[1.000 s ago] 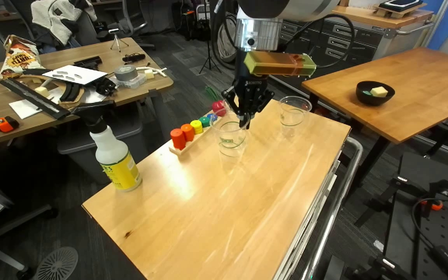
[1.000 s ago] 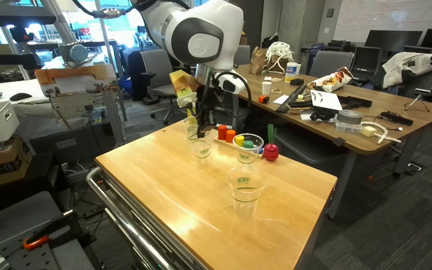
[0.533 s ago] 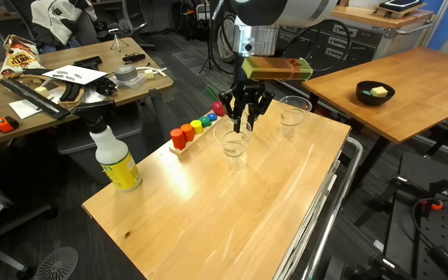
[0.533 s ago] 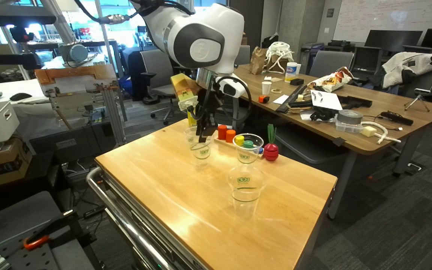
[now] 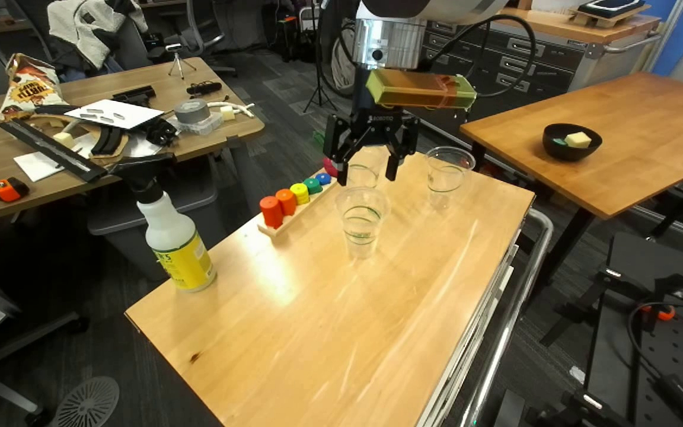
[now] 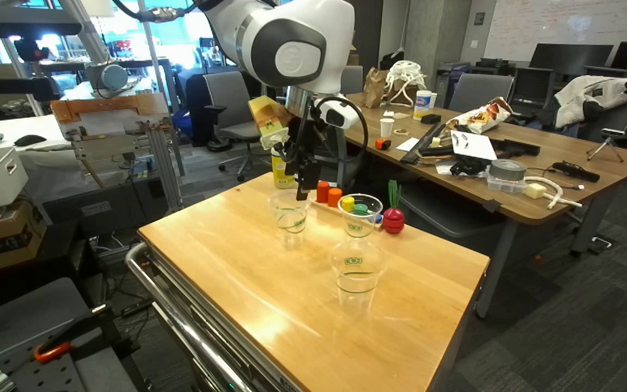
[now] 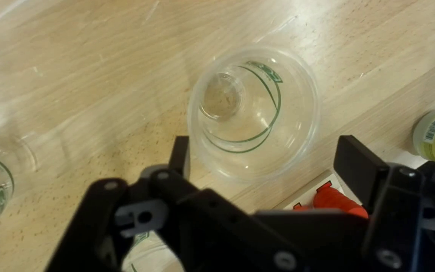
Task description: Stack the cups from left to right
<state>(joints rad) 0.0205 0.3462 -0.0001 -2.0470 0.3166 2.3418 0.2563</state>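
In an exterior view, the gripper (image 5: 367, 174) has risen since half a second ago and its fingers have spread well apart, near the rim of the near cup (image 5: 360, 228), upright on the table (image 5: 318, 332). The far cup (image 5: 365, 161) is partly hidden behind the fingers; the wrist view crops the right cup (image 5: 447, 177). All three are clear with green rings, faint against the table.

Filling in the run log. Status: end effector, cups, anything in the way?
End effector open, holding nothing. Clear cups upright in three spots, nesting unclear. Possible snag: coloured block row alongside.
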